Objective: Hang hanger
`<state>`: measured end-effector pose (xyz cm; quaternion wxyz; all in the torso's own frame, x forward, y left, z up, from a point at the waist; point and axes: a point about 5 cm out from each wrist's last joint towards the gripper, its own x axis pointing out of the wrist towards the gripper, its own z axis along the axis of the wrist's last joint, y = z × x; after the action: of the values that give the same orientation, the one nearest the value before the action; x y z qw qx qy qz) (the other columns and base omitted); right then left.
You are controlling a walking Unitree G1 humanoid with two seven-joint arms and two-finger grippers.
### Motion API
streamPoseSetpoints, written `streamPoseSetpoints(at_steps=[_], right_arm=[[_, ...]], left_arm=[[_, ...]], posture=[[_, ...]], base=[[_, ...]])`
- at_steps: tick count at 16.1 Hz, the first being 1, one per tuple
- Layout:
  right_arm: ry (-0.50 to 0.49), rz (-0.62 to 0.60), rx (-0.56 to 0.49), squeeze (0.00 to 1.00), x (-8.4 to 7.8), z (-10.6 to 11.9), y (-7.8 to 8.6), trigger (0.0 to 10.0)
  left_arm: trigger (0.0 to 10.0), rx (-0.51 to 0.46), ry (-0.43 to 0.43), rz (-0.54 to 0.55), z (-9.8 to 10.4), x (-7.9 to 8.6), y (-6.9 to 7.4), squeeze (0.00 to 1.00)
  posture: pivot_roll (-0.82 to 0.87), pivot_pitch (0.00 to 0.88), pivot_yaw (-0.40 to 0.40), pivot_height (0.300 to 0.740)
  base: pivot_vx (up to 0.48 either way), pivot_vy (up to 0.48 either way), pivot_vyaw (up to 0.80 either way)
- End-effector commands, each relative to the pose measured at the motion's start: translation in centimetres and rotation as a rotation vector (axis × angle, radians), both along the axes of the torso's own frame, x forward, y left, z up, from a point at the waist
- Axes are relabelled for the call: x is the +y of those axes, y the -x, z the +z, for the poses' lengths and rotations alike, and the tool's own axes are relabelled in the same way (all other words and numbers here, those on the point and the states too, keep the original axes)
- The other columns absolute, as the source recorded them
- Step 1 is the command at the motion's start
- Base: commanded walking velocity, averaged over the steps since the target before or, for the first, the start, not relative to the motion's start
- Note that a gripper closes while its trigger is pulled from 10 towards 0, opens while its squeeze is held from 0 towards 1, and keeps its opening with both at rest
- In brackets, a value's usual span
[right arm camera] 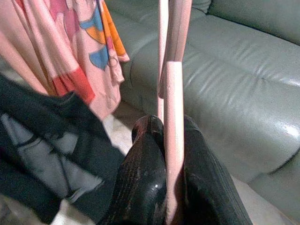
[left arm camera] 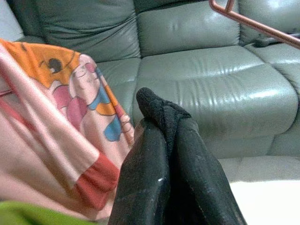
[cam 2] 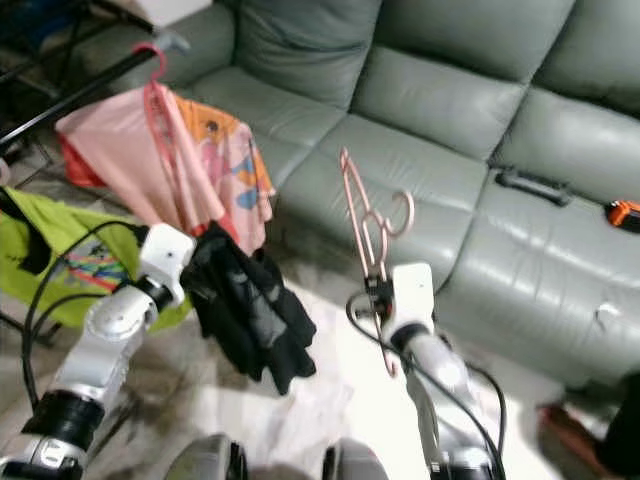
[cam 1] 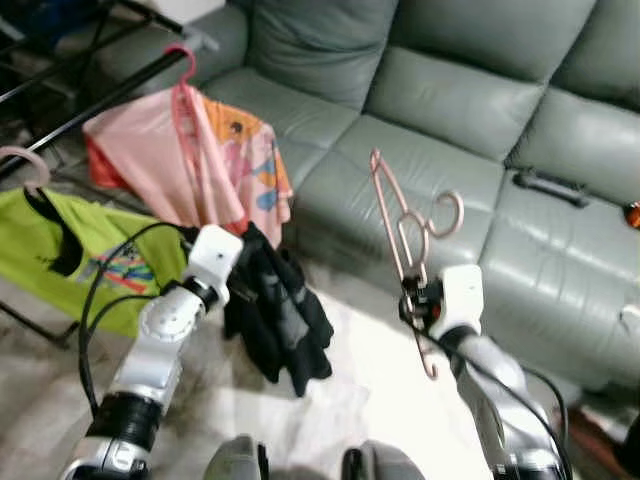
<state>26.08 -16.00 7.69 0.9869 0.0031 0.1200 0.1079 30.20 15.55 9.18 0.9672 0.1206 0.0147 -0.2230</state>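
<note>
Right gripper (cam 1: 418, 297) jaws clamp pink hanger (cam 1: 400, 222); left gripper (left arm camera: 168, 140) jaws pinch black garment (cam 1: 272, 312)

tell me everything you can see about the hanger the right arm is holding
The hanger is thin, pale pink, seemingly plastic and bare. The right pincer is shut on one of its bars. It stands edge-on, nearly upright, in the air before the grey sofa, with its hook curling toward the robot's right. Nothing else touches it.

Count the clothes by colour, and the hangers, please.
Pink shirt: 1
Green shirt: 1
Black garment: 1
Hangers: 3, namely one in the right gripper, one in the pink shirt, one in the green shirt
Total: 6
</note>
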Motion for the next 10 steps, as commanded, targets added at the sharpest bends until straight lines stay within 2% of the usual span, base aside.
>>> streamPoseSetpoints(at_steps=[1, 3, 6, 10], right_arm=[[0.012, -0.042, 0.019, 0.0, -1.02, -0.48, 0.41, 10.0], [0.011, -0.043, 0.013, 0.0, -1.0, -0.44, 0.38, 10.0], [0.01, -0.044, 0.009, 0.0, -0.96, -0.32, 0.25, 10.0], [0.013, -0.035, 0.001, 0.0, -0.77, -0.14, -0.13, 10.0]], left_arm=[[10.0, -0.048, 0.031, -0.048, 1.24, -1.19, -0.13, 0.0], [10.0, -0.045, 0.063, -0.071, 1.34, -1.5, 0.16, 0.0], [10.0, -0.044, 0.066, -0.08, 1.63, -1.57, 0.14, 0.0], [10.0, -0.038, 0.068, -0.097, 1.79, -1.8, 0.12, 0.0]], posture=[[-0.04, 0.105, -0.029, 0.74], [-0.04, 0.105, -0.029, 0.74], [-0.04, 0.109, -0.027, 0.74], [-0.05, 0.112, -0.024, 0.74]], base=[[0.0, 0.0, -0.8], [0.0, 0.0, -0.8], [0.321, 0.0, -0.64], [0.326, 0.0, 0.0]])
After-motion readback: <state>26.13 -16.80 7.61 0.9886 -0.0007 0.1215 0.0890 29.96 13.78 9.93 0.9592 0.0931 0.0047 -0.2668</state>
